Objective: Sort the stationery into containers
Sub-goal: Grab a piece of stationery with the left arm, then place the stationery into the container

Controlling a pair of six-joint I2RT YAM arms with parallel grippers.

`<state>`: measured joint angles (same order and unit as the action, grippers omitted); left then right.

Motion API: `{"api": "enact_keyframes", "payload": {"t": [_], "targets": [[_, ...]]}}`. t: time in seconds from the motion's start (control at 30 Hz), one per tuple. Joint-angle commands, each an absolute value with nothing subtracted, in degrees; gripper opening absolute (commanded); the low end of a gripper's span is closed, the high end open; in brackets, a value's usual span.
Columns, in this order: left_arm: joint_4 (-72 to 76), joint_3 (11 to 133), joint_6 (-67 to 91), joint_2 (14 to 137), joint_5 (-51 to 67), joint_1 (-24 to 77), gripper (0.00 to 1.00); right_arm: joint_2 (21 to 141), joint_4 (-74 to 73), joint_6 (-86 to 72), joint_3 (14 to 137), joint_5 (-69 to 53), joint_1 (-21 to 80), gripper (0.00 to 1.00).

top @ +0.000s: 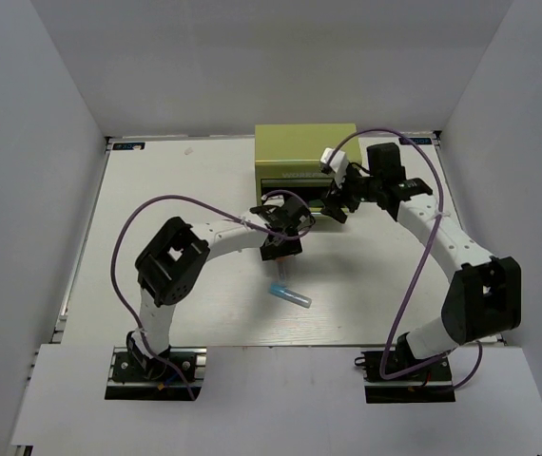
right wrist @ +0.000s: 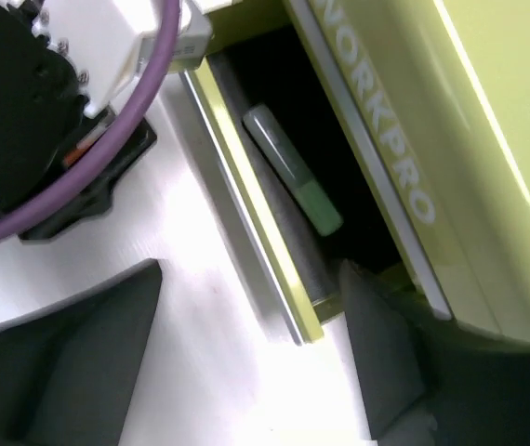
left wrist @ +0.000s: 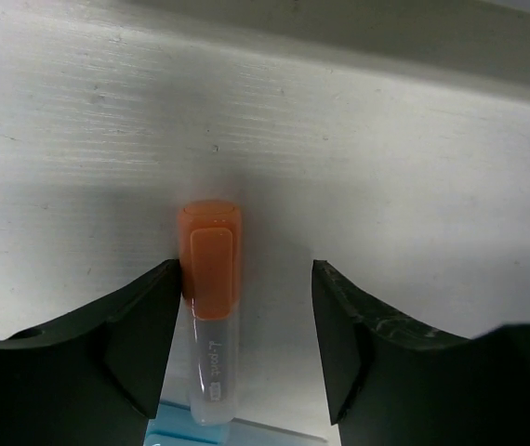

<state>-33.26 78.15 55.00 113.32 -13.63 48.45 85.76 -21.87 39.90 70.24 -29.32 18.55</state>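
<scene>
An orange-capped highlighter with a clear barrel lies on the white table between the open fingers of my left gripper, touching the left finger. A light-blue highlighter lies just in front of it and also shows in the left wrist view. The lime-green toolbox stands at the back. Its lower drawer is pulled open and holds a mint-green highlighter. My right gripper is open and empty, straddling the drawer's front corner. In the top view the left gripper and the right gripper are both in front of the toolbox.
The left arm's wrist and purple cable sit close to the open drawer's left end. White walls enclose the table on three sides.
</scene>
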Motion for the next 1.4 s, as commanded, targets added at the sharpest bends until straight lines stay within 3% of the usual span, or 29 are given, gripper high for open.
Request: {"api": "enact_keyframes", "payload": {"t": [0.0, 0.2, 0.33, 0.43, 0.57, 0.83, 1.0, 1.17, 1.37], "targets": [[-42.35, 81.29, 56.87, 117.06, -15.21, 49.04, 0.68, 81.93, -18.72, 34.55, 67.94, -32.25, 16.7, 0.87], [-43.42, 82.09, 56.87, 118.48, -15.21, 50.09, 0.51, 78.32, -13.11, 25.53, 62.85, -27.52, 13.71, 0.9], [-41.93, 82.09, 54.94, 117.86, -15.21, 50.1, 0.27, 77.35, -9.85, 20.85, 59.59, -25.14, 11.25, 0.9], [-38.77, 82.09, 51.52, 115.85, -15.21, 50.1, 0.16, 76.91, -9.93, 20.83, 58.71, -27.94, 9.06, 0.9], [-32.27, 82.09, 43.98, 112.24, -15.21, 50.1, 0.09, 74.8, -8.88, 21.01, 57.66, -30.32, 6.95, 0.9], [-21.46, 83.32, 20.25, 106.35, -8.98, 48.96, 0.0, 71.72, -7.65, 22.59, 55.2, -33.05, 4.75, 0.9], [-15.74, 84.02, 1.26, 102.67, -4.14, 48.96, 0.0, 70.14, -7.12, 23.38, 53.44, -33.31, 4.22, 0.9], [-10.75, 81.76, -19.47, 98.45, 11.23, 48.43, 0.0, 68.55, -5.63, 23.55, 51.24, -33.84, 3.69, 0.9], [-8.25, 84.36, -32.5, 100.62, 12.56, 46.68, 0.0, 67.77, -5.45, 23.55, 50.54, -34.36, 3.43, 0.9]]}}
